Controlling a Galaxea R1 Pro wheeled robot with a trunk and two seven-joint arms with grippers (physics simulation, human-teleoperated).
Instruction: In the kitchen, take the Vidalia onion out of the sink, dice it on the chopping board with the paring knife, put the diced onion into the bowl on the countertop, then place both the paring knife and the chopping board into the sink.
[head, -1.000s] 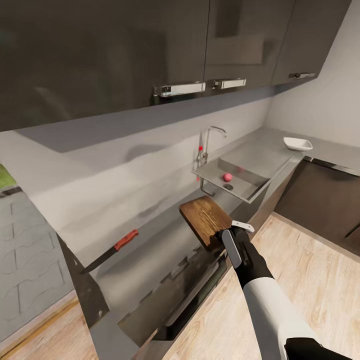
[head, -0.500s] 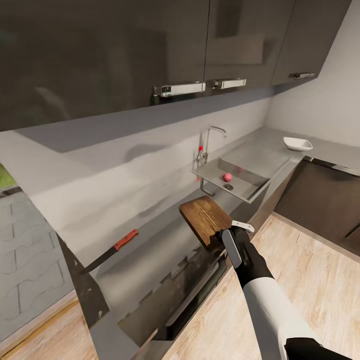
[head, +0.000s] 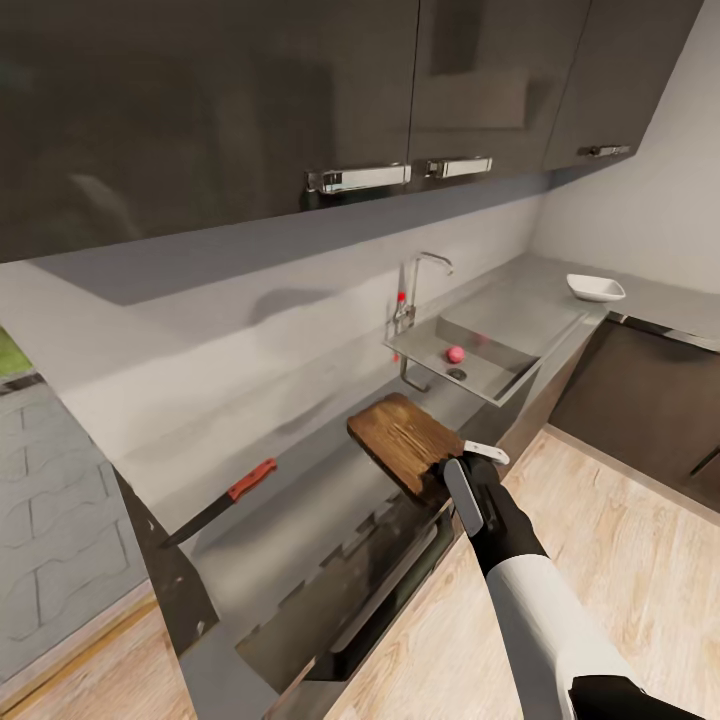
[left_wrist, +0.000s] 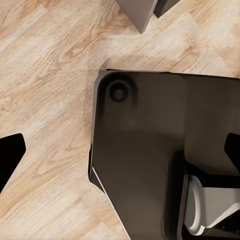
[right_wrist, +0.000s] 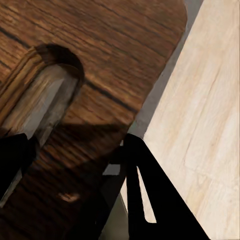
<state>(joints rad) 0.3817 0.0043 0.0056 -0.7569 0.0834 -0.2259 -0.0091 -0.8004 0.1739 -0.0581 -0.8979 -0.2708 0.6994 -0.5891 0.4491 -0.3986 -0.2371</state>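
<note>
The bench (head: 300, 500) is seen from above and slantwise in the head view. The chopping board (head: 408, 440) is shared with the right wrist view, taken close (right_wrist: 100, 65). The floor (left_wrist: 45, 75) is faced in the left wrist view.

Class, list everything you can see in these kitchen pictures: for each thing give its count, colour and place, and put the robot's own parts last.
Chopping board: one, dark brown wood, on the countertop edge, between the knife and the sink.
Paring knife: one, red-orange handle, dark blade, on the countertop left of the board.
Vidalia onion: one, pinkish-red, inside the sink.
Sink: one, grey steel, set in the countertop.
Tap: one, chrome, behind the sink.
Bowl: one, white, on the far countertop.
Countertop: one, grey, along the wall.
Wall cabinets: dark, overhead.
Floor: light wood.
Right gripper: one, black, jaws at the board's near end.
</note>
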